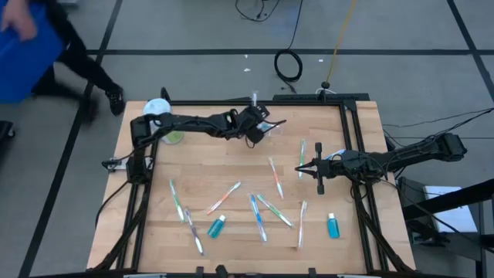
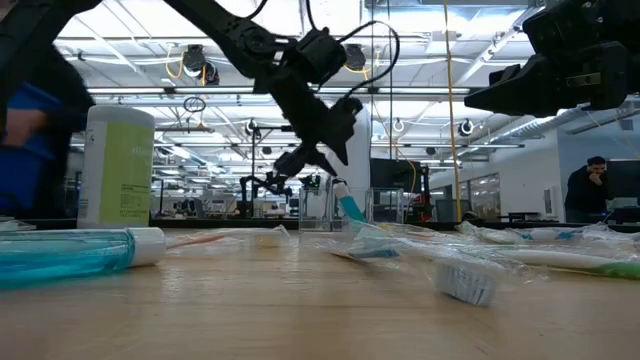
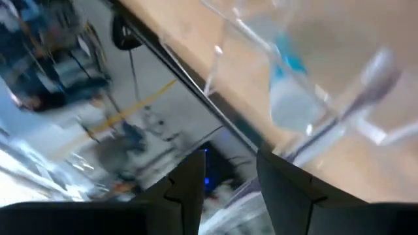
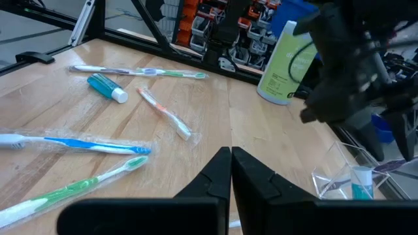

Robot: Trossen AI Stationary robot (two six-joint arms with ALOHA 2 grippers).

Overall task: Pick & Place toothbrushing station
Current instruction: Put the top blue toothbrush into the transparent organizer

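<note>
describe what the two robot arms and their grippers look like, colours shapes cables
Both arms are dark, near-black jointed links with black cables running along them. The left gripper ends in two flat, angular black fingers. The right gripper has the same blocky dark body and two tapered black fingers. No markings are readable.

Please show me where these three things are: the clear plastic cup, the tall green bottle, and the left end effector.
clear plastic cup [image 4: 343,171]: right wrist view, on its clear side wall.
tall green bottle [image 2: 118,170]: low view, on the middle of its label.
left end effector [image 1: 262,127]: high view, midway between its fingertips, by the cup.
</note>
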